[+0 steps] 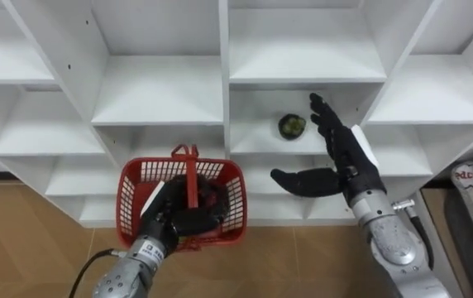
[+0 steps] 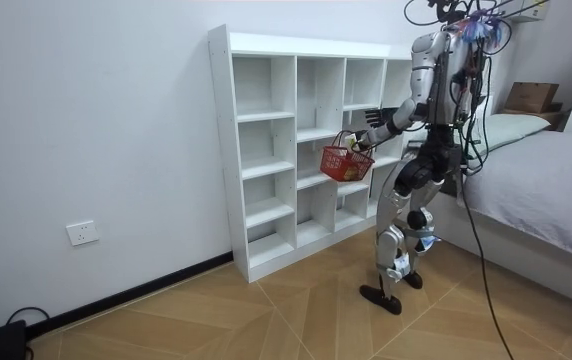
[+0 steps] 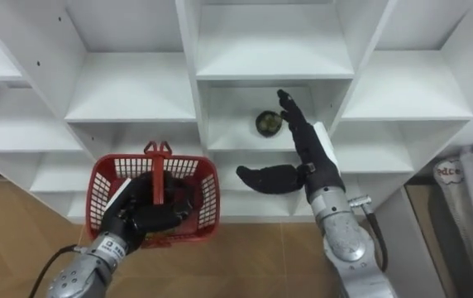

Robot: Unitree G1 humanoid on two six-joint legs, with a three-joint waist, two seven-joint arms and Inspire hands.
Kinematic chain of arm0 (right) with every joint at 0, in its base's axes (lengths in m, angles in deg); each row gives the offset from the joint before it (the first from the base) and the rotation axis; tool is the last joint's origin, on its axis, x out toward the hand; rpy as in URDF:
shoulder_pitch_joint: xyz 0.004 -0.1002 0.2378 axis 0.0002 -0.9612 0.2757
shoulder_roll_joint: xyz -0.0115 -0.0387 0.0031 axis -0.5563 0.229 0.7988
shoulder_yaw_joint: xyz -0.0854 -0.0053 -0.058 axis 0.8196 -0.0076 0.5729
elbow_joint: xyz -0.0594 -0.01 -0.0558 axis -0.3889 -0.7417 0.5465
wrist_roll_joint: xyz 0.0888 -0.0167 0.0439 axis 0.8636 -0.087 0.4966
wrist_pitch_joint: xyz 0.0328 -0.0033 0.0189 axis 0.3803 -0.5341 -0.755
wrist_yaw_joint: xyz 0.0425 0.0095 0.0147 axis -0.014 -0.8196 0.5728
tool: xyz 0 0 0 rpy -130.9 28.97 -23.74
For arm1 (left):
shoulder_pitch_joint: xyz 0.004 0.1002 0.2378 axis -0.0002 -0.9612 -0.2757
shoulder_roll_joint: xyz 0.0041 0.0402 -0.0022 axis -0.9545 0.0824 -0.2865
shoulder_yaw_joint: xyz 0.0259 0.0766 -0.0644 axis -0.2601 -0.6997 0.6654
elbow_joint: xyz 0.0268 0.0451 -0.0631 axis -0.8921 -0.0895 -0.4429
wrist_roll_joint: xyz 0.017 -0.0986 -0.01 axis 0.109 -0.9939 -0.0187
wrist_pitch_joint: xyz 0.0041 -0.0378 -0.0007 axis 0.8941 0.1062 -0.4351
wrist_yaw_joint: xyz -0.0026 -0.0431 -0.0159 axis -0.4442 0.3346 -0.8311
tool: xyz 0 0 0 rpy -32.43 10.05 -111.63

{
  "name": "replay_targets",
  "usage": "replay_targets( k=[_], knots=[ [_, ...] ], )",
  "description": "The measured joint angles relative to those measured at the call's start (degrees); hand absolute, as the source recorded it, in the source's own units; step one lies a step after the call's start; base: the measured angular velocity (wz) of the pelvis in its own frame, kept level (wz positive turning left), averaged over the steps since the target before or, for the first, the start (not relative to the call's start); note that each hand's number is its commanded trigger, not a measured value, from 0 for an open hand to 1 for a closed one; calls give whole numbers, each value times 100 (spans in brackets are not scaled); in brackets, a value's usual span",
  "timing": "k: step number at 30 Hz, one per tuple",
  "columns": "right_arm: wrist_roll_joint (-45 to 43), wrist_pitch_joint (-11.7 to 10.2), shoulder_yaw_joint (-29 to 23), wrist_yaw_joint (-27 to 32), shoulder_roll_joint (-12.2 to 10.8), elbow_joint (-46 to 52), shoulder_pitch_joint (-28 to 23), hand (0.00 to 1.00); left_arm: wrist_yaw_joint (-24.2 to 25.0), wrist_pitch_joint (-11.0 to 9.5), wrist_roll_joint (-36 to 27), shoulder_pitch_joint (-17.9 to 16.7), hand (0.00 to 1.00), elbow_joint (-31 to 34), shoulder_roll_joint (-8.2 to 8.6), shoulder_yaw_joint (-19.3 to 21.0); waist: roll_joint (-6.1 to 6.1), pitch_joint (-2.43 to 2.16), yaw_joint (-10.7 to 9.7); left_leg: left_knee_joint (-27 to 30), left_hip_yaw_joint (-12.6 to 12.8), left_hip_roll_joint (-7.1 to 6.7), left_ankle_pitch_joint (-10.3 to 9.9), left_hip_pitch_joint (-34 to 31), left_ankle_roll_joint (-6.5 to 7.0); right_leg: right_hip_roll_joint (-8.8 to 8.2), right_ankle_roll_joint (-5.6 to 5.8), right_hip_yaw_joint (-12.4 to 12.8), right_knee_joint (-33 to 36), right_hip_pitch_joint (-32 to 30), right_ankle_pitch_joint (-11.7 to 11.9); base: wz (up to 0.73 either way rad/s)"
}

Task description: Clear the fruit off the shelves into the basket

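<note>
One dark green fruit (image 1: 292, 126) lies on a shelf board in a middle compartment of the white closet (image 1: 162, 99), set about halfway back in that compartment.

Right hand (image 1: 341, 157): raised in front of the same compartment. Its fingers are straight and its thumb is spread wide towards the robot's left. The fingertips are near the fruit, on its right side. The hand holds nothing.

Left hand (image 1: 174, 217): fingers curled round the upright handle of a red basket (image 1: 131, 199). The basket is held before the closet, lower than the fruit's compartment and to its left. Something dark shows inside the basket behind the hand, but what it is cannot be told.

Position, by the room view: the robot stands on a wooden floor (image 2: 266, 310) facing the closet with its knees slightly bent. A bed (image 2: 556, 170) is behind it, at the room view's right.
</note>
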Motion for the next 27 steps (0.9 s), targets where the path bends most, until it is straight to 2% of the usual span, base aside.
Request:
replay_targets(
  k=[10, 18, 23, 27],
  knots=[
    [65, -31, 56, 248, -44, -635, 187, 0, -202, 61, -1, 58, 100, -15, 8, -36, 13, 16, 47, 28, 63, 19, -1, -312, 14, 19, -54, 72, 17, -335, 60, -3],
    [180, -48, 56, 356, -39, -1145, 605, 0, -409, 92, -3, 97, 100, -17, 10, -69, 53, 63, 50, 126, 65, 54, -13, -547, 9, 28, -78, 30, 34, -534, 56, 0],
    [184, -176, 50, 526, -38, -1579, 882, 0, -411, 92, -2, 235, 100, -198, 6, -71, 91, 107, 68, 215, 48, 76, -32, -756, 2, 10, -119, -53, 134, -729, 66, 0],
    [189, -260, 39, 647, -36, -1754, 963, 0, -404, 92, 2, 295, 100, -297, 10, -66, 80, 123, 68, 228, 48, 70, -33, -822, 1, -17, -139, -72, 225, -825, 18, 0]
  ],
)
